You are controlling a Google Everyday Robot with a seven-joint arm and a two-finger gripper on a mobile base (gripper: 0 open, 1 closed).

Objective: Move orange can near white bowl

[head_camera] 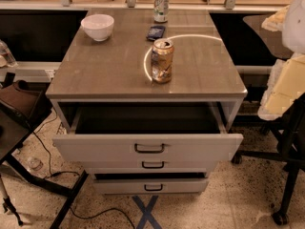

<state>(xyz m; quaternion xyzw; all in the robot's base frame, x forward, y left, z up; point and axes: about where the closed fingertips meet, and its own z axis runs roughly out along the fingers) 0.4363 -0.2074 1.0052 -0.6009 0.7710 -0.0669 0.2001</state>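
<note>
The orange can [162, 61] stands upright on the grey cabinet top [100, 75], right of centre and near the front edge, with a dented side. The white bowl [97, 26] sits at the back left corner of the same top, well apart from the can. My gripper [286, 87] is a pale shape at the right edge of the camera view, off the side of the cabinet and away from the can, holding nothing that I can see.
A white-and-green can [161, 6] stands at the back middle, with a small dark blue packet [156, 32] in front of it. The top drawer [147, 147] is pulled open. Black stands flank the cabinet left [28, 175] and right [290, 166]. Cables lie on the floor.
</note>
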